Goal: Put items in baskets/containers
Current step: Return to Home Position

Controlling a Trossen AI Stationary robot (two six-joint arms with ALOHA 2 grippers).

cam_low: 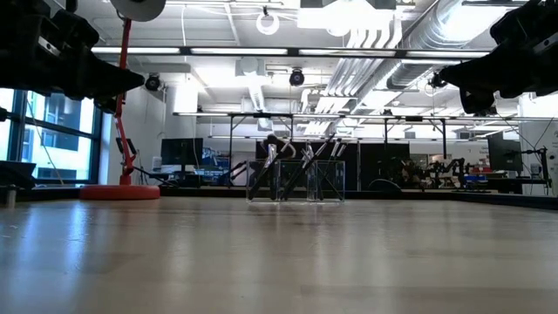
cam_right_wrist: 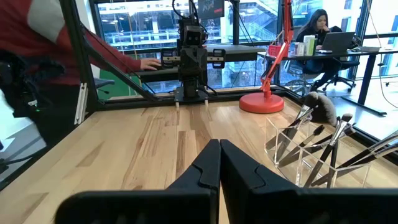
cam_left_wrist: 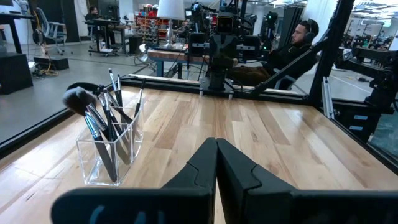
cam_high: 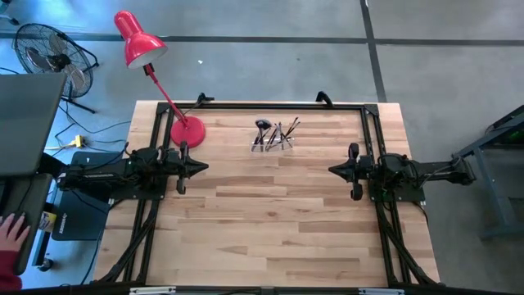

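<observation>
Nearest your left wrist camera, the left gripper point(cam_left_wrist: 216, 144) shows its two dark fingers pressed flat together, with nothing between them. You see the same in the right wrist view: the right gripper point(cam_right_wrist: 219, 144) has its fingers closed tight on each other and carries nothing. From above, both arms reach in over the light wooden plank table point(cam_high: 270, 229), one from each side. The gripper tips point at each other and are well apart, with bare wood between them. In the low view both are raised clear of the tabletop. Look toward the table's edge at the top of the high view, about midway between the arms, for the small clear plastic holder point(cam_high: 273, 144). It stands upright on the wood, well apart from both grippers. The thin dark-handled makeup brushes point(cam_high: 278, 131) stand inside it, leaning at different angles, and one fluffy dark brush head point(cam_left_wrist: 78, 99) sticks up over the rim. Near the holder, on the left arm's side, the red desk lamp point(cam_high: 187, 131) rests its round base on the table. A person's hand point(cam_high: 10, 233) shows off the table, beyond the left arm.
</observation>
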